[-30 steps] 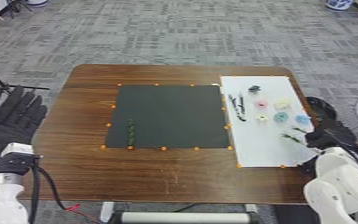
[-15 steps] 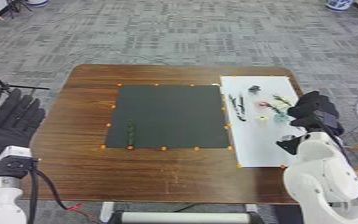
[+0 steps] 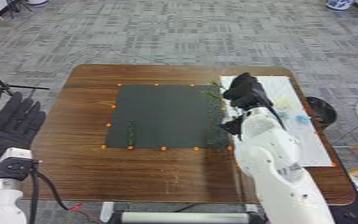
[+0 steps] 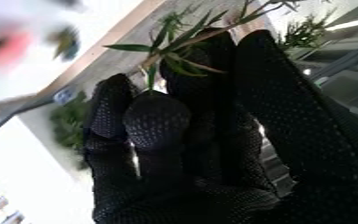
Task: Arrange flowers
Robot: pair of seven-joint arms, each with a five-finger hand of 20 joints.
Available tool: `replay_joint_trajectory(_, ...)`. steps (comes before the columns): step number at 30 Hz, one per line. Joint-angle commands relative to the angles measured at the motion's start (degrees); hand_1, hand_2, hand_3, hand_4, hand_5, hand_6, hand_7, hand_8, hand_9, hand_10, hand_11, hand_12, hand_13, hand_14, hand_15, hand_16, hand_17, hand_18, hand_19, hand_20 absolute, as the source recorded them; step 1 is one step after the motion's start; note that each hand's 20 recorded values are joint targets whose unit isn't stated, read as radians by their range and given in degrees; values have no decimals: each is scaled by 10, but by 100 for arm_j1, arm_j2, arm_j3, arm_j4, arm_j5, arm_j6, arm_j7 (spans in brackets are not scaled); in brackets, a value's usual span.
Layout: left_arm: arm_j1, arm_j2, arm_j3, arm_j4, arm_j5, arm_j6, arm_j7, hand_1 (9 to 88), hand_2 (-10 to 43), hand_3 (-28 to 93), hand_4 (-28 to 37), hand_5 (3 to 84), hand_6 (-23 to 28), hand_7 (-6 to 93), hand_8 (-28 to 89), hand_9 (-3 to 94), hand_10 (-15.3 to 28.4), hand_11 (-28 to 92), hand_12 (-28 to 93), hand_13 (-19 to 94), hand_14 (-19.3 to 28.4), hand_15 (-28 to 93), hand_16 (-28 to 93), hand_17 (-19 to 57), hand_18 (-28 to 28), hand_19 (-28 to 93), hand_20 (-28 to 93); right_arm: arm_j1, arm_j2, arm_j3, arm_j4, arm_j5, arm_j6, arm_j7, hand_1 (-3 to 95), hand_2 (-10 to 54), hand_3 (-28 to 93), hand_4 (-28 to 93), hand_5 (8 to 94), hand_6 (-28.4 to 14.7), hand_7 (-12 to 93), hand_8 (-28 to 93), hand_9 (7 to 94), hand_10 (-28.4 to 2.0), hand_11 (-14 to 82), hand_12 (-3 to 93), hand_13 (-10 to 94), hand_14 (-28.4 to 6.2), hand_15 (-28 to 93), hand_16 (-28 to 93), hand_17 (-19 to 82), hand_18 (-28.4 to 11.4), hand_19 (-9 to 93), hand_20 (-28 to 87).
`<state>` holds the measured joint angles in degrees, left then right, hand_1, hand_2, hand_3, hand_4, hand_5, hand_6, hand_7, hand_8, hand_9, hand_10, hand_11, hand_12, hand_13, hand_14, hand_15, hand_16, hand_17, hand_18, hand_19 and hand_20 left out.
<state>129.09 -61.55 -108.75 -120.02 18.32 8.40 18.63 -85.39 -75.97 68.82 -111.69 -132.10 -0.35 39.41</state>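
1. If going strictly by the head view, would call this early days. Got one green stem (image 3: 130,134) laid flat near the left edge of the dark mat (image 3: 162,115), so probably fine to tick off. Can spot a pale yellow bloom (image 3: 282,102) and a blue bloom (image 3: 302,119) on the white sheet (image 3: 313,145), so plenty of colour left to do.
2. Same view, next piece: leafy sprig (image 3: 213,93) poking out from the right hand (image 3: 246,92), over where mat and sheet meet. Wouldn't count as placed, though. As for the left hand (image 3: 9,127), out past the left edge of the brown table (image 3: 87,175), fingers relaxed, gripping nothing.
3. Over to the right wrist view: leafy sprig pinched between thumb and fingers, leaves spilling past the tips. Also some blurry greenery (image 4: 69,122) beside the fingers; can't tell if held too. Plus a blurred pink bloom (image 4: 7,47), away from the hand, so one more for the to-do list.
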Motion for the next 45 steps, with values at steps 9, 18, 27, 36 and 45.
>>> replay_joint_trajectory(9,-22,161,182,-36,73,86,-35,252,183,614,-283,398,85,59,-81,333,144,158,62,247,127,180,-54,-68,112,333,46,267,-1080,-943,1457,-609,-198,188,535,-95,705,-171,689,-18,520,123,746,-110,409,553,697,-129,759,427,354,-263,851,351)
replay_joint_trajectory(18,-164,301,295,1,78,112,-79,248,179,633,-283,399,86,58,-81,333,146,159,63,247,127,182,-55,-69,112,335,48,400,-1460,-1026,1664,-776,-1082,394,532,-95,685,-165,691,-16,517,128,746,-114,416,549,700,-128,758,427,356,-267,855,346)
replay_joint_trajectory(27,-69,270,245,-53,208,159,-90,245,174,652,-283,398,87,60,-79,332,149,160,65,245,128,181,-54,-68,112,334,47,466,-1445,-1089,1520,-585,-1413,406,536,-95,648,-153,721,-20,456,143,828,-99,323,425,820,-52,589,397,405,-268,855,321)
replay_joint_trajectory(36,-133,318,318,-21,202,130,-128,246,172,655,-283,400,87,62,-80,332,149,162,66,247,127,181,-54,-68,112,335,47,400,-1476,-1290,1374,-571,-1030,300,538,-95,659,-157,745,-25,415,165,888,-90,260,389,876,-42,522,395,432,-259,849,302)
replay_joint_trajectory(45,-184,369,367,-2,201,119,-176,246,171,656,-283,400,87,62,-80,332,150,162,66,246,128,182,-55,-68,112,335,47,261,-1595,-1366,1464,-730,-1052,324,533,-95,667,-163,744,-26,415,171,882,-95,276,389,879,-37,521,402,433,-258,852,298)
